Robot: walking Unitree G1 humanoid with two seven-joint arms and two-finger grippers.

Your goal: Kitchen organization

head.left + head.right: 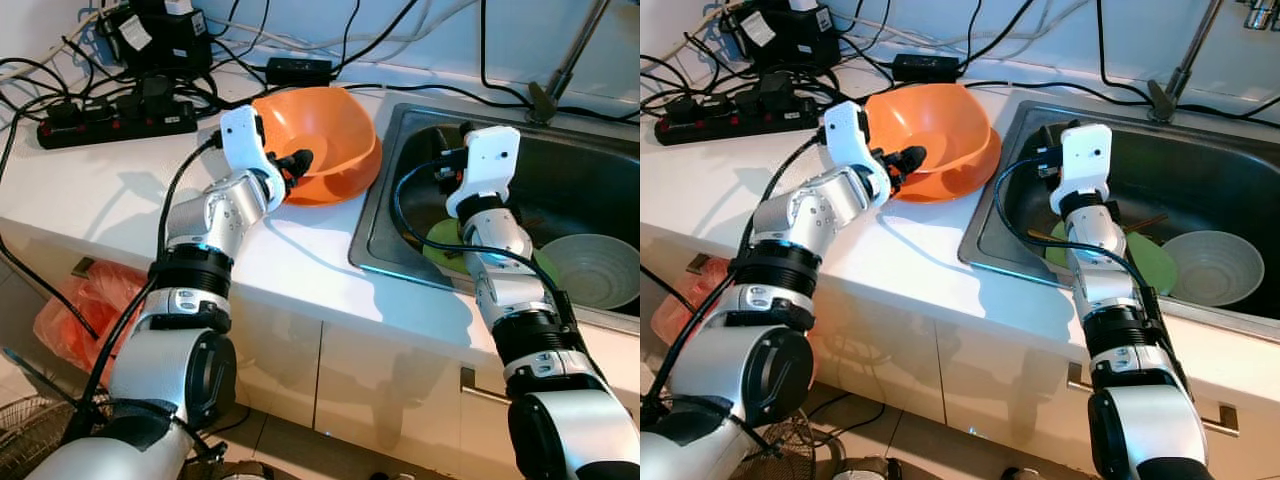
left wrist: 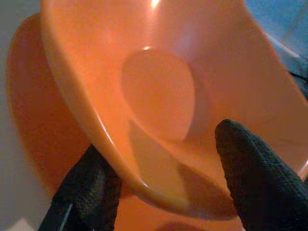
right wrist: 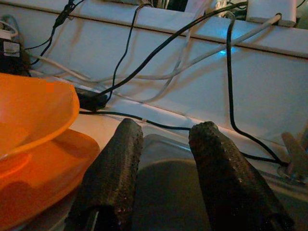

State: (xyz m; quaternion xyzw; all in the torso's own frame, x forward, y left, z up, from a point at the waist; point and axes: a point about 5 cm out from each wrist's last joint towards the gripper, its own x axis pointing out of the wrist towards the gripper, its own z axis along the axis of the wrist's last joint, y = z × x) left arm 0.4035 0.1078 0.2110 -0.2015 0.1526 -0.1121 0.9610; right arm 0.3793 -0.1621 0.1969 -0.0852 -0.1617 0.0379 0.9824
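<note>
An orange bowl [image 1: 325, 135] sits tilted on an orange plate [image 1: 345, 188], on the white counter just left of the sink [image 1: 378, 232]. My left gripper [image 1: 297, 162] is open around the bowl's near rim. In the left wrist view one finger [image 2: 91, 185] is under the rim outside and the other [image 2: 255, 168] is inside the bowl [image 2: 159, 91]. My right gripper [image 3: 167, 129] hovers open over the sink's left end, holding nothing. A green plate [image 1: 1152, 262] and a pale bowl [image 1: 597, 268] lie in the sink.
A black power strip [image 1: 115, 120] and tangled cables crowd the back left of the counter. The faucet [image 1: 560, 75] stands behind the sink. A red bag [image 1: 85, 305] lies on the floor to the left, below the counter edge. White cabinet doors are below.
</note>
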